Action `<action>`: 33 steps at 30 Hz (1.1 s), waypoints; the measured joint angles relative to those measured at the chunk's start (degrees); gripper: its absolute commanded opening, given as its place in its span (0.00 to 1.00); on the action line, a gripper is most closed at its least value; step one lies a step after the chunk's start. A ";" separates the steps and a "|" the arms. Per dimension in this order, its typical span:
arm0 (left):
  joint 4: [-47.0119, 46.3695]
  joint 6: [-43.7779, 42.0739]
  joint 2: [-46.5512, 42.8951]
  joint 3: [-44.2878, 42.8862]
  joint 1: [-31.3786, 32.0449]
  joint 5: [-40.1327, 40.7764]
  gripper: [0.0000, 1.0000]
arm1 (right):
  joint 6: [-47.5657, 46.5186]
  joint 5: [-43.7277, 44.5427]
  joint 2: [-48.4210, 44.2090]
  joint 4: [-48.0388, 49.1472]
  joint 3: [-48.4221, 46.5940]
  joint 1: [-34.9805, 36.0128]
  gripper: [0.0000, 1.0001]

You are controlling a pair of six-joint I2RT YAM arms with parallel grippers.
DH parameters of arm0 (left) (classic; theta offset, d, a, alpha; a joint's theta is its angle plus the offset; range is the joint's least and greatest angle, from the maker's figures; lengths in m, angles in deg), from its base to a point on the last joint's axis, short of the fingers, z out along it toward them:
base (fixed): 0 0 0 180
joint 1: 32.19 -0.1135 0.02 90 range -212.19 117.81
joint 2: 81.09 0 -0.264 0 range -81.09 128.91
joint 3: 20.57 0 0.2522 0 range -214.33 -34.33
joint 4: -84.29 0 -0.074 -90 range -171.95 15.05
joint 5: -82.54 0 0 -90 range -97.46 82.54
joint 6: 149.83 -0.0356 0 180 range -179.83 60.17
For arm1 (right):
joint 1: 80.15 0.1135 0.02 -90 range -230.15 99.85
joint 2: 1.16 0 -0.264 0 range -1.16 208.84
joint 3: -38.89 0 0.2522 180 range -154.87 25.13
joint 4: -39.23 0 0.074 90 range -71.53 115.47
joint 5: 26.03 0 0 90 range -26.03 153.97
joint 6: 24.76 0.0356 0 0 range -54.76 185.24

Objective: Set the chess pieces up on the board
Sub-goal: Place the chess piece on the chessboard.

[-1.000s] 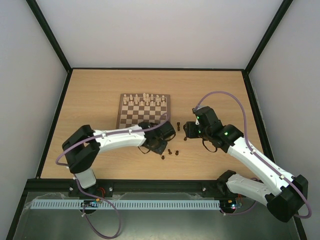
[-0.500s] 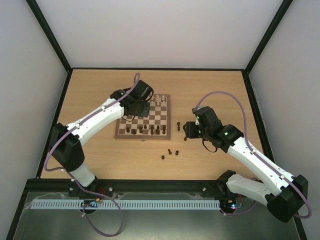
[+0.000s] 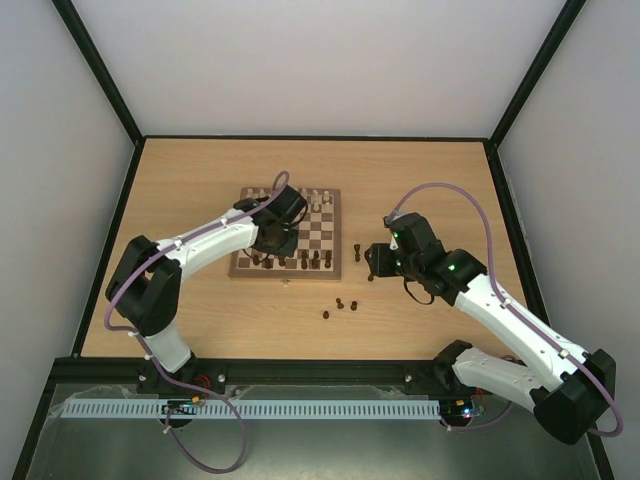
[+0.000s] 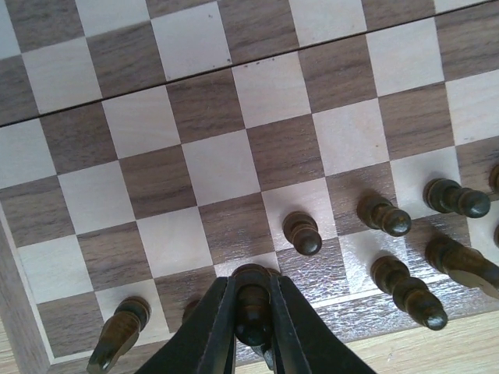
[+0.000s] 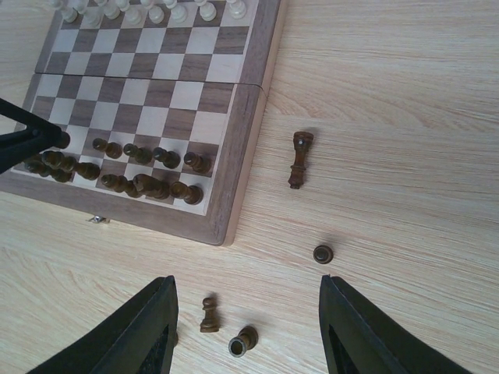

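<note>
Several chess pieces (image 5: 299, 160) lie on the bench (image 5: 405, 117) right of the board (image 3: 322, 235), the left gripper (image 4: 253, 287) clamped on one chessman (image 4: 251, 312) at its near row, the right gripper (image 5: 247, 292) with jaws apart.

The checkered wooden board (image 3: 322, 232) lies flat mid-table, with dark brown chess pieces (image 5: 140, 183) standing crowded on its two near rows. One dark piece (image 4: 253, 319) is pinched in the left gripper (image 4: 253, 284) over the near row. A few loose pieces (image 5: 299, 160) are scattered on the table just right of the board.
</note>
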 measured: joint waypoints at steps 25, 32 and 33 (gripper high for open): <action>-5.75 0.02 3.85 2.73 -1.81 -0.74 0.21 | -0.17 -0.76 0.02 0.13 0.04 0.00 0.51; -5.79 0.02 3.87 2.73 -1.84 -0.74 0.21 | -0.17 -0.81 0.02 0.13 0.04 0.00 0.51; -5.79 0.02 3.87 2.73 -1.84 -0.74 0.23 | -0.17 -0.83 0.02 0.13 0.04 0.00 0.51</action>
